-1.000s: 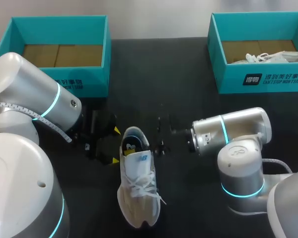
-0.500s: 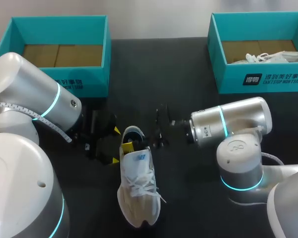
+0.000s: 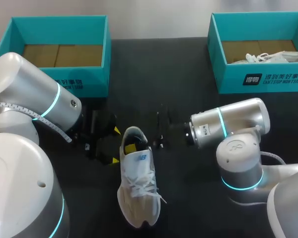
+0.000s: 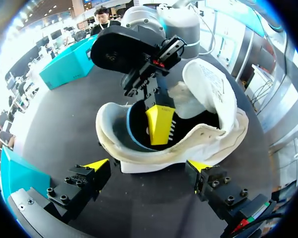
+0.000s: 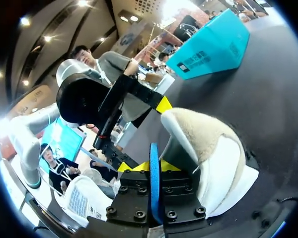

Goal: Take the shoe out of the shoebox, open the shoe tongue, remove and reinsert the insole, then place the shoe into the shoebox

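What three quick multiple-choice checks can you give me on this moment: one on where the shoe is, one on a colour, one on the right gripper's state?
1. Where is the shoe?
A) on the table, heel end between the left gripper and the right gripper
B) hanging in the air
C) lying on top of an arm

2. What colour is the edge of the insole?
A) red
B) green
C) blue

3. What is the right gripper doing?
A) open, above the shoe
B) shut on the insole, at the shoe's heel opening
C) shut on the laces

Answers:
1 A: the head view shows it sole-down on the dark tabletop.
2 C: the right wrist view shows a blue strip between the fingers.
3 B: both fingers press that strip from two sides.
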Controlling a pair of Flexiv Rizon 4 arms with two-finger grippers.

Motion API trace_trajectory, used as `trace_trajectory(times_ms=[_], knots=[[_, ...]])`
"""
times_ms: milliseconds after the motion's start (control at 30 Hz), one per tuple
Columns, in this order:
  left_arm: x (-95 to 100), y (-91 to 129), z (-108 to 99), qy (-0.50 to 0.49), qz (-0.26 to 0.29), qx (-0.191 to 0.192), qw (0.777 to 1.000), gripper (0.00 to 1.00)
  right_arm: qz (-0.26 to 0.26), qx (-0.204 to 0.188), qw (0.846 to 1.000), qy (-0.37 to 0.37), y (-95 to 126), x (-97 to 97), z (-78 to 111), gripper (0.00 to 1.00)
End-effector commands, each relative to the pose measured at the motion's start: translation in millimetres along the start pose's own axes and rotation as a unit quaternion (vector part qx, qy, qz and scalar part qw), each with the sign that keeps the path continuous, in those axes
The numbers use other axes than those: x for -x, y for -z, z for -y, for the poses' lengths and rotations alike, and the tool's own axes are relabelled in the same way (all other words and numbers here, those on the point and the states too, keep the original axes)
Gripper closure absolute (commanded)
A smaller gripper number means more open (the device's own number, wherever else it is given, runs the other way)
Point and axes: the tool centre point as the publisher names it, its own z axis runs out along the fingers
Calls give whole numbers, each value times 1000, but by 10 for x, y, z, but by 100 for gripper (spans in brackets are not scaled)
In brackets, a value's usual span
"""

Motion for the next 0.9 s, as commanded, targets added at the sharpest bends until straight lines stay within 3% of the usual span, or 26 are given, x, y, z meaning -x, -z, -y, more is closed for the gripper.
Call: trace_trajectory(times_ms=[33,167,267,333,433,467,600,767,900], knots=[[-8,13,-5,0,0,0,1000,0,4,1,1000,-10,-82,-38,145,100],[-8,13,-5,0,0,0,1000,0,5,-3,1000,-14,-95,-78,177,100],[-8,13,-5,0,0,0,1000,0,11,4,1000,6,-65,-121,95,100],[-8,13,-5,0,0,0,1000,0,14,5,1000,21,-44,-150,20,58],[-8,13,-5,0,0,0,1000,0,19,4,999,40,-22,-184,-71,42],[-8,13,-5,0,0,0,1000,0,22,4,999,47,-11,-195,-110,30],[-8,13,-5,0,0,0,1000,0,26,1,998,61,14,-200,-199,34],[-8,13,-5,0,0,0,1000,0,27,-3,997,65,16,-136,-262,50],[-8,13,-5,0,0,0,1000,0,26,-3,998,63,2,-57,-287,55]])
